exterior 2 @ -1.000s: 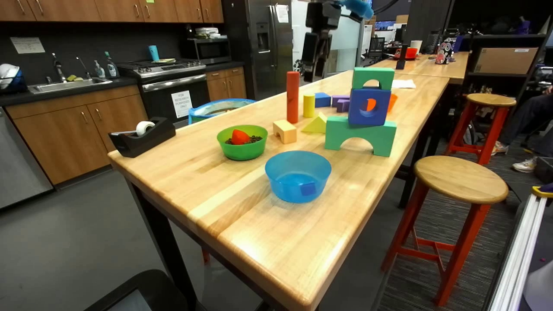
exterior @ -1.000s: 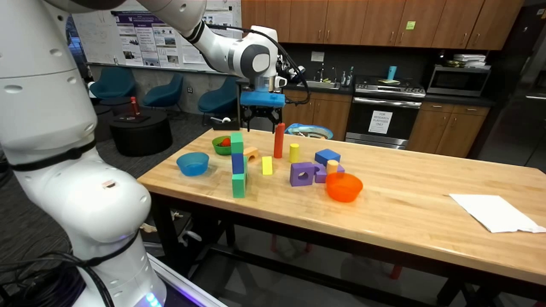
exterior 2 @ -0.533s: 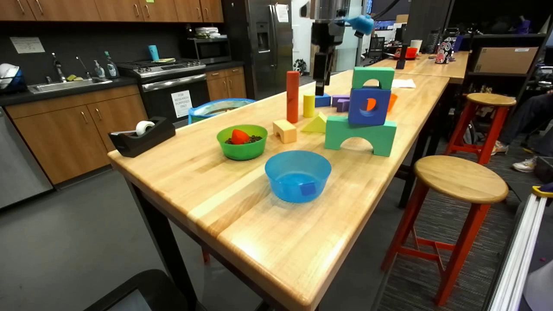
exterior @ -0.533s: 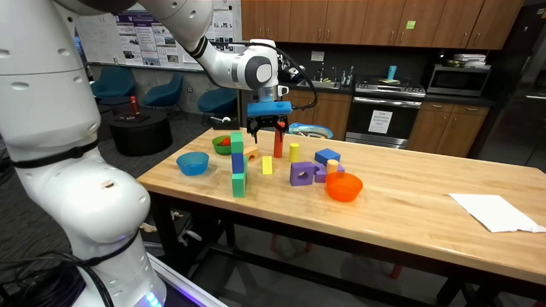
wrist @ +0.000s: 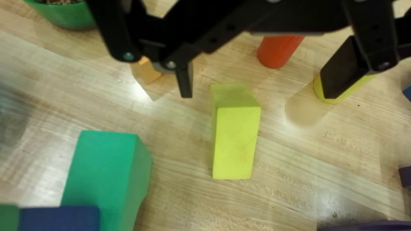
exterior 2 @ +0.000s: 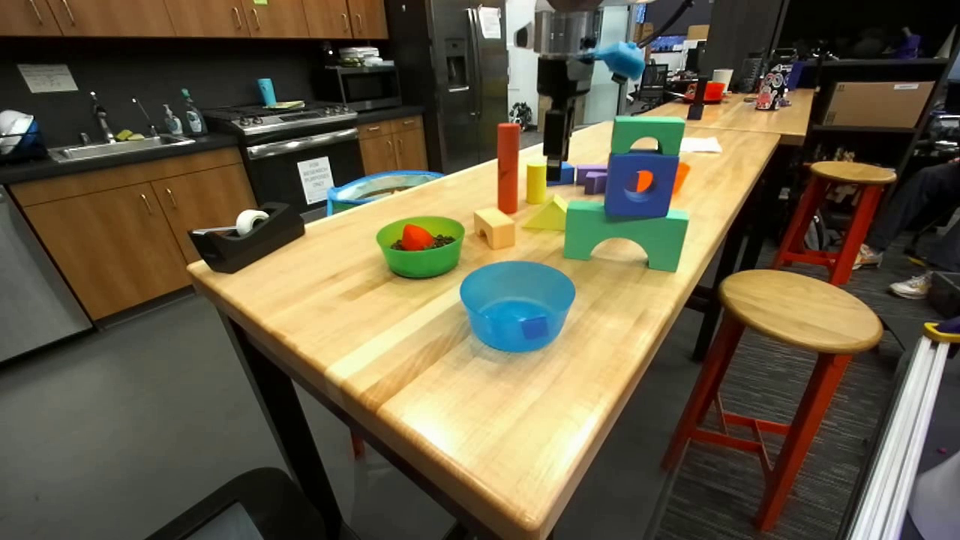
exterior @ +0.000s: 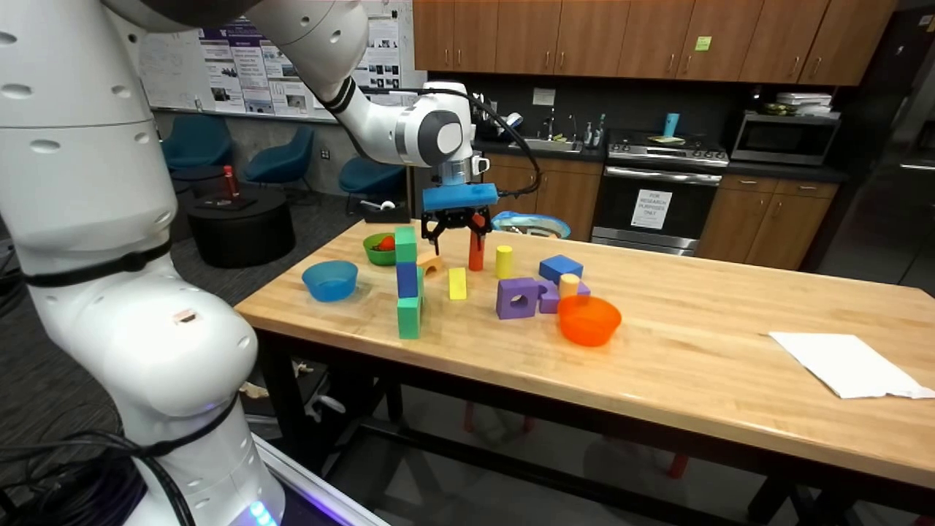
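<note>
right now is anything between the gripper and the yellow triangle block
Nothing visible stands between the open gripper and the yellow triangle block, which shows uncovered in the wrist view. The yellow cylinder stands to one side, partly hidden there by a fingertip; its clearance I cannot tell.

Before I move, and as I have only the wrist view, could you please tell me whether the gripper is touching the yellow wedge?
Observer: No, both exterior views show a gap between the open gripper and the yellow wedge below it.
Operator: Thank you; since the gripper hides the top of the red cylinder from me, could you say how high it reaches?
Observer: Its top stands well above that of the yellow cylinder near it.
</note>
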